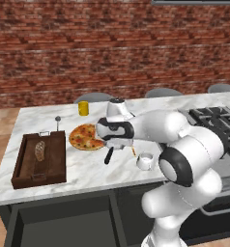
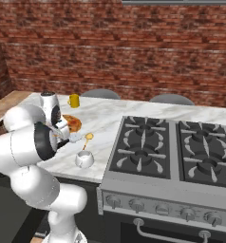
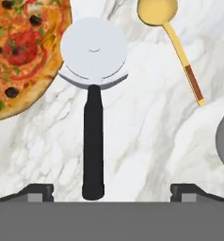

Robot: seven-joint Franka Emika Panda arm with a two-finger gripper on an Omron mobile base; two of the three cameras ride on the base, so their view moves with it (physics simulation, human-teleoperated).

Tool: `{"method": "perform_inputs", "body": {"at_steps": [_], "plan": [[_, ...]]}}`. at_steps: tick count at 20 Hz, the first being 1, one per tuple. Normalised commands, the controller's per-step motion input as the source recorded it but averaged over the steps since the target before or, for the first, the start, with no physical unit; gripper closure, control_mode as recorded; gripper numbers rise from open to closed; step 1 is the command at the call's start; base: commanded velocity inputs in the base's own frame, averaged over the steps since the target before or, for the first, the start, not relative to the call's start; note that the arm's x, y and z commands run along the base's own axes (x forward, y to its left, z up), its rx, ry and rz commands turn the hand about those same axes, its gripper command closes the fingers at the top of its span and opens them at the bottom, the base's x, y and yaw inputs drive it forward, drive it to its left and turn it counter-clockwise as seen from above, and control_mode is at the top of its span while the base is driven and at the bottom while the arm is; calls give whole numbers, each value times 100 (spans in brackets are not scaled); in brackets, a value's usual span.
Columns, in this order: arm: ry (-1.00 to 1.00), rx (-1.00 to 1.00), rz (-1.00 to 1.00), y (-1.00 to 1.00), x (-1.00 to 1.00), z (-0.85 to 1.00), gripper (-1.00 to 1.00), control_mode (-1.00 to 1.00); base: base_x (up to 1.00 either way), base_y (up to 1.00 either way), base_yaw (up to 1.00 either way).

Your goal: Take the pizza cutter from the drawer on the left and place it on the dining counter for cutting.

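The pizza cutter [image 3: 93, 136] lies flat on the white marble dining counter [image 1: 88, 169], its round pale wheel [image 3: 94, 49] right beside the pizza [image 3: 20, 52]. My gripper [image 3: 111, 190] hovers just above the black handle. It is open, with one fingertip wide on each side of the handle and neither touching it. In the left base view the cutter's handle [image 1: 108, 155] pokes out below my hand [image 1: 116, 144], just right of the pizza [image 1: 85, 136]. Under the counter's front at the left, the dark drawer [image 1: 13, 226] stands open.
A yellow ladle [image 3: 180, 52] lies right of the cutter, with a white cup [image 1: 145, 161] nearby. A brown wooden tray [image 1: 39, 159] sits at the counter's left, a yellow mug [image 1: 83, 108] and a thin grey utensil [image 1: 58, 123] farther back. The black cooktop [image 2: 172, 147] is at the right.
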Motion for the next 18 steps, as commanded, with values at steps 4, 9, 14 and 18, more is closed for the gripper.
{"method": "perform_inputs", "body": {"at_steps": [4, 9, 14, 18], "plan": [[0, 0, 0, -29, -68, 81, -100, -100, 0, 0, 0], [0, 0, 0, -44, -100, 64, -100, -100, 0, 0, 0], [0, 0, 3, -49, -100, 57, -100, -100, 0, 0, 0], [-4, -1, 12, -51, -100, 39, -100, -100, 0, 0, 0]]}}
